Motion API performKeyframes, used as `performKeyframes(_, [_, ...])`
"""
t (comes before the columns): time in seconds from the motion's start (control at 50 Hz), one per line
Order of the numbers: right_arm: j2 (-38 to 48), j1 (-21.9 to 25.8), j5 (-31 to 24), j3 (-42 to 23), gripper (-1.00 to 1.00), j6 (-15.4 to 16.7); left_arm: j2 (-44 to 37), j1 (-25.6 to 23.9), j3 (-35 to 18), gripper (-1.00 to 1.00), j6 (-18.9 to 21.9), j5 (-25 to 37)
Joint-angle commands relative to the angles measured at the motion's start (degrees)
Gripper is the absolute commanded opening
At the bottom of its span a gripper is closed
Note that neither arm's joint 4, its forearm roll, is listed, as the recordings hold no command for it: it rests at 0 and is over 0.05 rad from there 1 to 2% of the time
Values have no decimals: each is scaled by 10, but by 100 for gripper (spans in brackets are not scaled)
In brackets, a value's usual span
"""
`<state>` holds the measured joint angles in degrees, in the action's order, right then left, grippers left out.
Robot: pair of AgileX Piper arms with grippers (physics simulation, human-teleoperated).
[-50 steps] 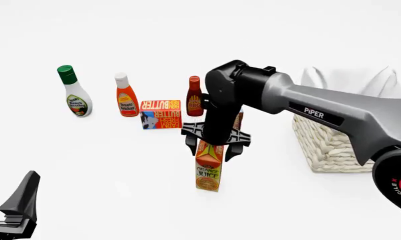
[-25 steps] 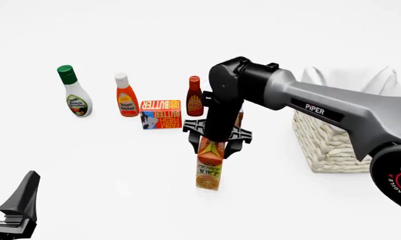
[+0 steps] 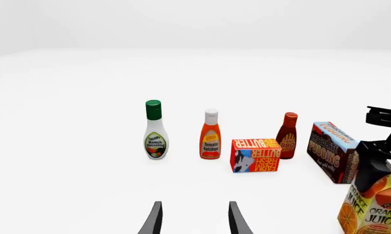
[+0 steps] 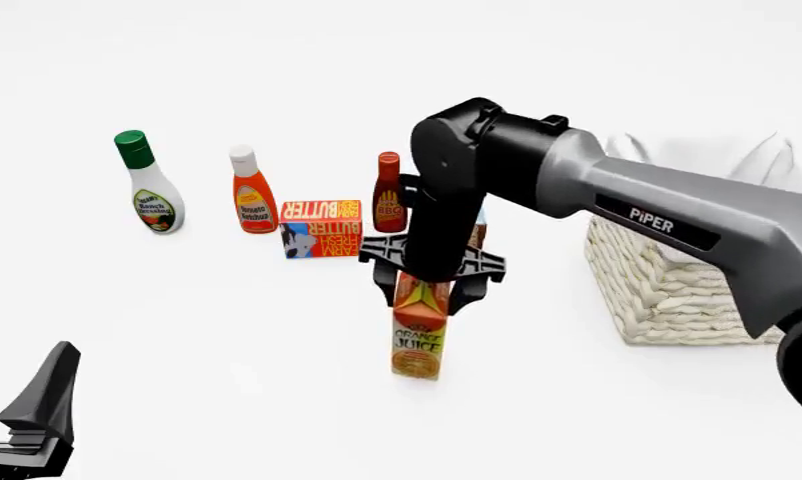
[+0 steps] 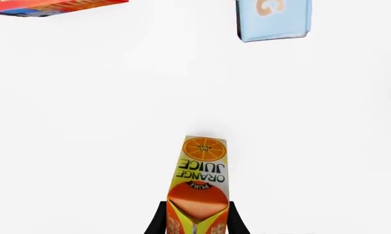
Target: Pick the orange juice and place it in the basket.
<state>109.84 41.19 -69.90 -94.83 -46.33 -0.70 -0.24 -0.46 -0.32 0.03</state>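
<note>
Bright, even light; sharp renders, faint shadows.

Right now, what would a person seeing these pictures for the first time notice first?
The big right arm's claw gripping the top of the juice, which stands upright mid-table. Next, the basket to its right, and the row of bottles with the butter box behind it.

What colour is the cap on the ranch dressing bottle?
Green, on the white ranch dressing bottle; clearest in the left wrist view.
</note>
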Motion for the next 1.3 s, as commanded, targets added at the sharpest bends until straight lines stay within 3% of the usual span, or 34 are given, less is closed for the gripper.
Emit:
performKeyframes(0.02, [-20,17,0,6,-100,-17,0,1,1,100,0,-1])
performKeyframes(0.34, [-48,21,0,11,-100,2,0,1,1,100,0,-1])
performKeyframes(0.78, [-73,-16,0,-1,-100,95,0,1,1,100,0,-1])
performKeyframes(1.12, [-92,-24,0,-28,-100,147,0,1,1,100,0,-1])
performKeyframes(1.16, [-92,-31,0,-35,-100,174,0,1,1,100,0,-1])
performKeyframes(1.3, [-104,-48,0,-27,-100,187,0,1,1,100,0,-1])
